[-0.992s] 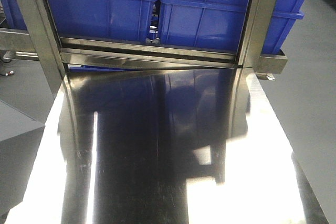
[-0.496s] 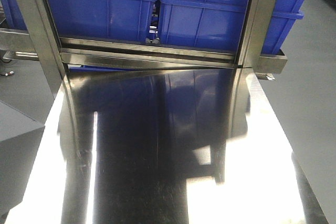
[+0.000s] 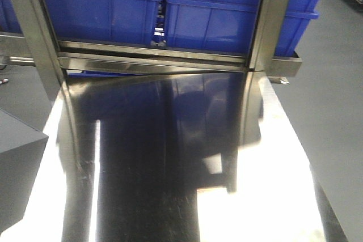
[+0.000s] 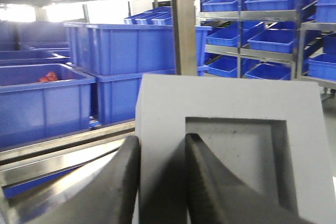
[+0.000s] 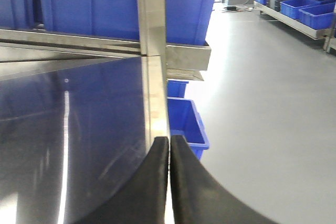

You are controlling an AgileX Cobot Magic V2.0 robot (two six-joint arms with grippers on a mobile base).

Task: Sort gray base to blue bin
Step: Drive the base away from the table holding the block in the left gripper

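Note:
In the left wrist view the gray base point(image 4: 231, 98) fills the lower right, its square recess facing the camera. My left gripper point(image 4: 163, 145) is shut on its left wall, one finger outside and the other inside the recess. A blue bin point(image 4: 42, 103) holding red items stands at the left behind a steel rail, with taller blue bins point(image 4: 131, 51) beside it. The front view shows the same row: a blue bin point(image 3: 102, 12) with red contents and another blue bin point(image 3: 210, 21). My right gripper point(image 5: 169, 142) is shut on nothing, above the table's right edge.
A shiny steel table point(image 3: 170, 157) runs up to a steel rail point(image 3: 153, 60) with upright posts point(image 3: 264, 15) in front of the bins. A small blue bin point(image 5: 186, 124) sits on the gray floor to the table's right. Racks of blue bins point(image 4: 262, 30) stand behind.
The front view has shifted a little: bins, rail and posts now lie further left in the frame. Nothing on the table has changed.

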